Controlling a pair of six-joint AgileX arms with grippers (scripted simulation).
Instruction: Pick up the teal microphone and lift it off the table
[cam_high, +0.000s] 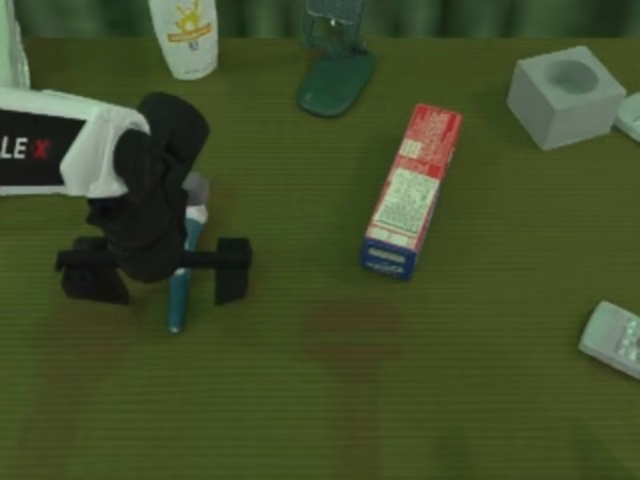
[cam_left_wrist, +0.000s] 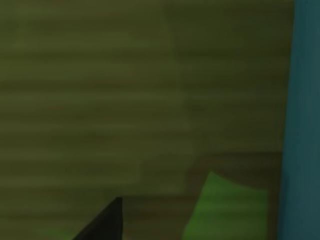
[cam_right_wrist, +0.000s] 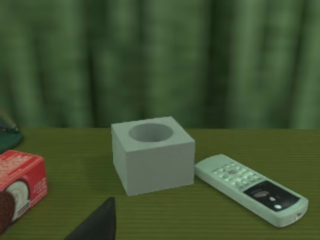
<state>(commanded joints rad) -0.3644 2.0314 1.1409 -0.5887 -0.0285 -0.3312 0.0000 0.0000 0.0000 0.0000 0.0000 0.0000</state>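
The teal microphone (cam_high: 178, 300) lies flat on the olive table (cam_high: 300, 400) at the left, white head toward the back, teal handle pointing at the front edge. My left gripper (cam_high: 165, 270) hangs low over it, open wide, one black finger on each side of the handle and neither touching it. The arm's black wrist hides most of the head. In the left wrist view the teal handle (cam_left_wrist: 305, 120) runs along one edge, close to the ribbed cloth, and one dark fingertip (cam_left_wrist: 105, 222) shows. My right gripper (cam_right_wrist: 107, 227) is parked outside the top view, near the grey block.
A red box (cam_high: 410, 190) lies in the middle. A dark green stand (cam_high: 335, 80) and a white bottle (cam_high: 185, 35) stand at the back. At the back right sits a grey block (cam_high: 565, 95) with a round hollow. A pale remote (cam_high: 615, 340) lies at the right edge.
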